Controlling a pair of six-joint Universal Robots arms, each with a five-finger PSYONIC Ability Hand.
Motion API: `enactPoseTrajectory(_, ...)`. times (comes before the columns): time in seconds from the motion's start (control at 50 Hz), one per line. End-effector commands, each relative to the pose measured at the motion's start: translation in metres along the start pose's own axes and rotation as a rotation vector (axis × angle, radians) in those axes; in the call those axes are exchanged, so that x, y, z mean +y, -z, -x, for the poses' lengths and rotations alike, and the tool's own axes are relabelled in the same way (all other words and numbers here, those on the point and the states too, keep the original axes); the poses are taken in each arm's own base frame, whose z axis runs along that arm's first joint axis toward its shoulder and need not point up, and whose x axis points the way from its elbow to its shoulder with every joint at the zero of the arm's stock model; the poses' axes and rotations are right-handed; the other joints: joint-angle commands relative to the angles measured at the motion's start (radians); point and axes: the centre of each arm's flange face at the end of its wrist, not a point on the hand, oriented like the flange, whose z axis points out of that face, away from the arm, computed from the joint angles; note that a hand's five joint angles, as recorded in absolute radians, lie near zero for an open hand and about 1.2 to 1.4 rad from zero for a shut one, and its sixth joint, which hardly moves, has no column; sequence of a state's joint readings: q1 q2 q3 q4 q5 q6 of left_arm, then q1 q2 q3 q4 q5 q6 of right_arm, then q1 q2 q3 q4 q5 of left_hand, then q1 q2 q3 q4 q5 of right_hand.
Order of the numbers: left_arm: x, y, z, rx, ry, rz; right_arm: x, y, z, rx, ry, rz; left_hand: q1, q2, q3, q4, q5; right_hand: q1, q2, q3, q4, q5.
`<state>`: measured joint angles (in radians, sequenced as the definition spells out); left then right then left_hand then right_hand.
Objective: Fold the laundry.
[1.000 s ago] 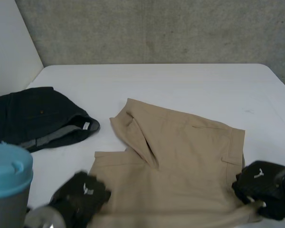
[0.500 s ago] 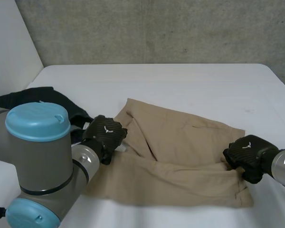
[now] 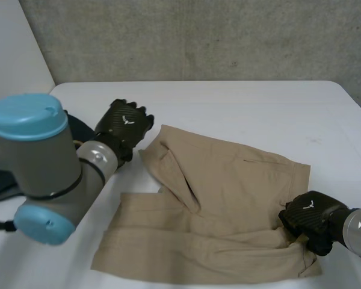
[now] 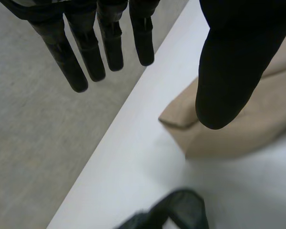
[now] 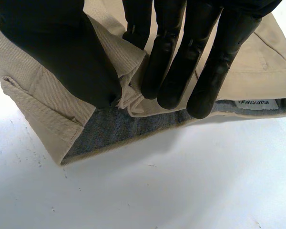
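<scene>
1. While the tan shorts [image 3: 228, 198] lie across the near part of the white tabletop [image 3: 240, 108], towards the robot's right and partly doubled over on themselves, just one hand grips them. The right hand [image 3: 310, 218] sits at their near right end. In its wrist view, the thumb and fingers [image 5: 169, 62] pinch a bunched fold of the waistband [image 5: 128, 62], with the grey lining [image 5: 114, 131] showing underneath.
2. The left hand [image 3: 123, 123] hovers above the tabletop just beyond the shorts' far left corner. Its fingers are straight, its thumb is spread wide, and it holds nothing.
3. A dark garment [image 4: 183, 212] lies on the tabletop near that hand, close to the shorts but with bare white between them.
4. From where I stand, the biggest risk is a lopsided pull. If the right hand draws the waistband across while the left end lies free, the whole piece may slide or twist instead of folding.
5. The pinch takes in a gathered lump rather than a flat edge. That lump could be pressed into the fold as a crease, or a layer could slip out midway.
6. If the left hand comes down to take the corner, it could land short on bare tabletop. It could also stray towards the dark garment and drag that along.
</scene>
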<state>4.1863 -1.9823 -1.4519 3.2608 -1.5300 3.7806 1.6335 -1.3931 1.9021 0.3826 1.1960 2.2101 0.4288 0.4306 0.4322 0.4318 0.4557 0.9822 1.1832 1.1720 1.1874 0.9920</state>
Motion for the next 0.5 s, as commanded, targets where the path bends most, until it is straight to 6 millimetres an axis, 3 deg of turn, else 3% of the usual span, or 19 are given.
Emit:
enactPoseTrajectory(0.02,0.017,-0.029,-0.024,0.179,0.057,-0.038,0.0,0.003,0.001,0.013,0.001,-0.006,0.152,0.15,0.148,0.149,-0.05,0.414,0.213,0.224,0.209,0.23)
enactPoseTrajectory(0.14,0.039,-0.051,-0.034,0.197,0.056,-0.002,0.002,0.003,0.002,0.015,-0.004,0.0,0.152,0.15,0.148,0.149,-0.05,0.414,0.213,0.224,0.209,0.23)
enactPoseTrajectory(0.36,0.067,-0.068,-0.041,0.205,-0.013,0.043,0.004,0.006,0.004,0.019,-0.008,0.0,0.178,0.176,0.175,0.175,-0.023,0.414,0.213,0.224,0.209,0.23)
enactPoseTrajectory(0.42,0.072,-0.07,-0.043,0.204,-0.03,0.054,0.005,0.006,0.006,0.014,-0.01,0.003,0.269,0.267,0.265,0.266,0.067,0.414,0.213,0.224,0.209,0.23)
enactPoseTrajectory(0.5,0.076,-0.071,-0.041,0.181,-0.047,0.079,0.005,0.007,0.006,0.02,-0.009,0.0,0.591,0.589,0.588,0.588,0.39,0.414,0.213,0.224,0.209,0.23)
